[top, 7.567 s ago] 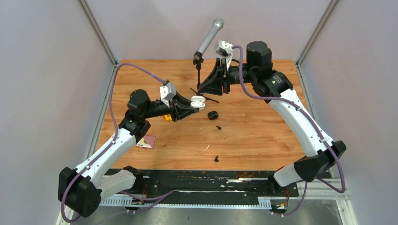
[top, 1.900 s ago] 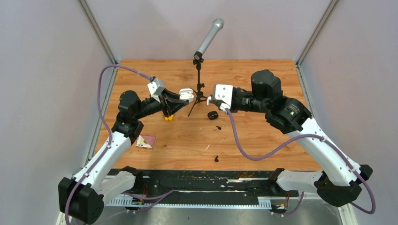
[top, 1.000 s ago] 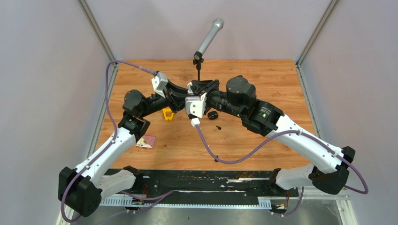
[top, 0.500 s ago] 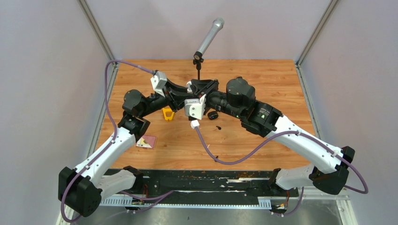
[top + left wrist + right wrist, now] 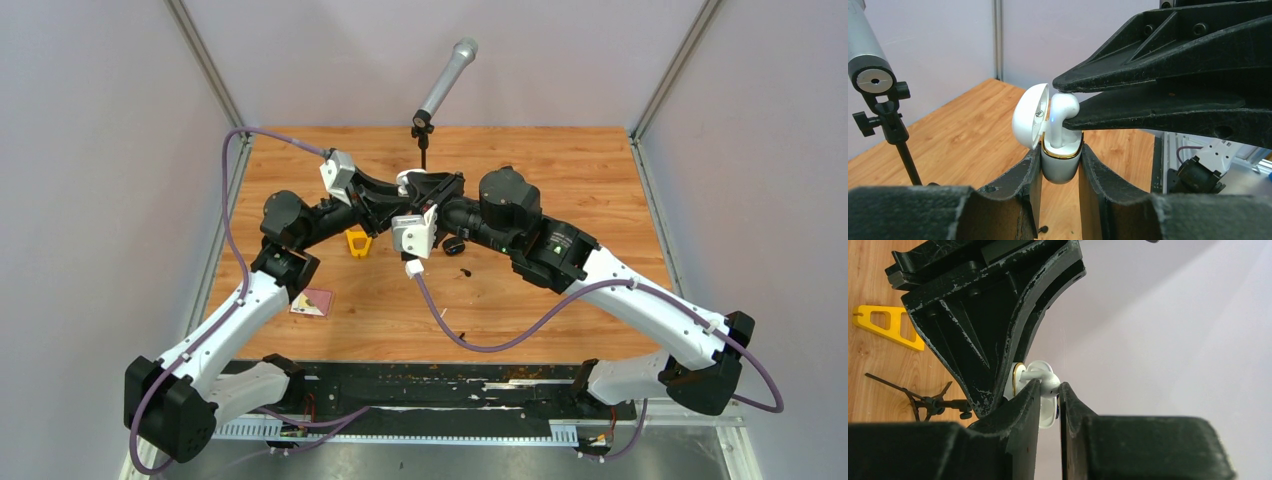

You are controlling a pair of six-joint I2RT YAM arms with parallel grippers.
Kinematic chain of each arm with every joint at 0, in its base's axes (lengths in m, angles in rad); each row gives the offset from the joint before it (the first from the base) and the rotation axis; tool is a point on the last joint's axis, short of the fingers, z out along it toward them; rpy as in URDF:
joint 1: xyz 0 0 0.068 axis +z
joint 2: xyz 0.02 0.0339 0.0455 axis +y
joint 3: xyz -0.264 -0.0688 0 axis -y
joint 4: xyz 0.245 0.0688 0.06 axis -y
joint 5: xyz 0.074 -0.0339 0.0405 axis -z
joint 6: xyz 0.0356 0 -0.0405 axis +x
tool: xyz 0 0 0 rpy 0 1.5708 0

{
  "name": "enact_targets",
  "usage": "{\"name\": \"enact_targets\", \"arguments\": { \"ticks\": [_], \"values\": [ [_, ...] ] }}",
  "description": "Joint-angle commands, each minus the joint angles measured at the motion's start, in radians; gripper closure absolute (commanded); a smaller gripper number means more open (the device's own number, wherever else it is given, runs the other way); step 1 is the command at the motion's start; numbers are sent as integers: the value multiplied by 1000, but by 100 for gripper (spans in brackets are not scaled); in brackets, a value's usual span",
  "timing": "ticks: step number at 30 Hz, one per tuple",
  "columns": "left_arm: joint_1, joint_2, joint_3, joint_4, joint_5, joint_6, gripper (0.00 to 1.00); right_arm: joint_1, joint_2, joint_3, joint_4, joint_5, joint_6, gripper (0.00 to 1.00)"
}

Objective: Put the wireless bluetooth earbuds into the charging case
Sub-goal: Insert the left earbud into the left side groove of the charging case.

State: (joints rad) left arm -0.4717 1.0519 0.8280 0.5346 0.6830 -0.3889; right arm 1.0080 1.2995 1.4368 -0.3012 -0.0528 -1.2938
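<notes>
- Above the wooden surface [image 5: 560, 160], in front of a microphone stand [image 5: 447, 75], the two arms meet nose to nose, well off the boards.
- The left gripper [image 5: 1060, 150] is closed on the white charging case [image 5: 1060, 170]. Its two fingers clamp the case's flanks, and the lid [image 5: 1029, 116] hangs open on the far side from the other arm.
- The right gripper [image 5: 1049, 385] is closed to a sliver and pinches a white earbud [image 5: 1062, 111] by its rounded head.
- The key relation: the earbud sits directly over the case's mouth, its stem pointing along the case's long axis into the well.
- In the left wrist view the stem dips below the gold rim, while the head stands clear of it. How deep the stem sits cannot be told.
- The right arm carries the earbud, so the seating push is judged to be its job: straight along the stem, towards the left gripper's palm.
- Any sideways drift could catch the stem on the rim or tip the open lid.
- Elsewhere, a black case [image 5: 455, 244] lies on the surface just below the meeting point, with a small dark earbud [image 5: 465, 272] near it.
- A yellow plastic piece [image 5: 357, 243] rests under the left arm.
</notes>
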Motion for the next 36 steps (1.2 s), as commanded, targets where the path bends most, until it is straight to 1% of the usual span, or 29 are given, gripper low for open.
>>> {"name": "enact_targets", "arguments": {
  "ticks": [1, 6, 10, 13, 16, 24, 27, 32, 36],
  "values": [
    [-5, -16, 45, 28, -12, -7, 100, 10, -34, -6, 24, 13, -20, 100],
    [-5, -13, 48, 32, -16, -7, 100, 14, -42, -22, 16, 0, -37, 100],
    [-5, -12, 48, 33, -17, -5, 100, 20, -48, -33, -2, -11, -48, 90],
    [-5, -14, 46, 36, -17, -4, 100, 19, -46, -29, -6, -9, -50, 89],
    [-5, -16, 44, 33, -15, 0, 100, 20, -45, -25, -5, -1, -47, 76],
    [-4, -20, 31, 33, -15, 8, 100, 18, -49, 31, -101, 15, 20, 58],
    [-4, -20, 31, 30, -12, 14, 100, 16, -55, 51, -150, -3, 40, 53],
    [-2, -18, 30, 28, -9, 21, 100, 2, -53, 117, -252, -45, 130, 48],
    [-2, -19, 19, 33, 6, 38, 100, -34, -32, 221, -320, -89, 286, 46]
  ]
}}
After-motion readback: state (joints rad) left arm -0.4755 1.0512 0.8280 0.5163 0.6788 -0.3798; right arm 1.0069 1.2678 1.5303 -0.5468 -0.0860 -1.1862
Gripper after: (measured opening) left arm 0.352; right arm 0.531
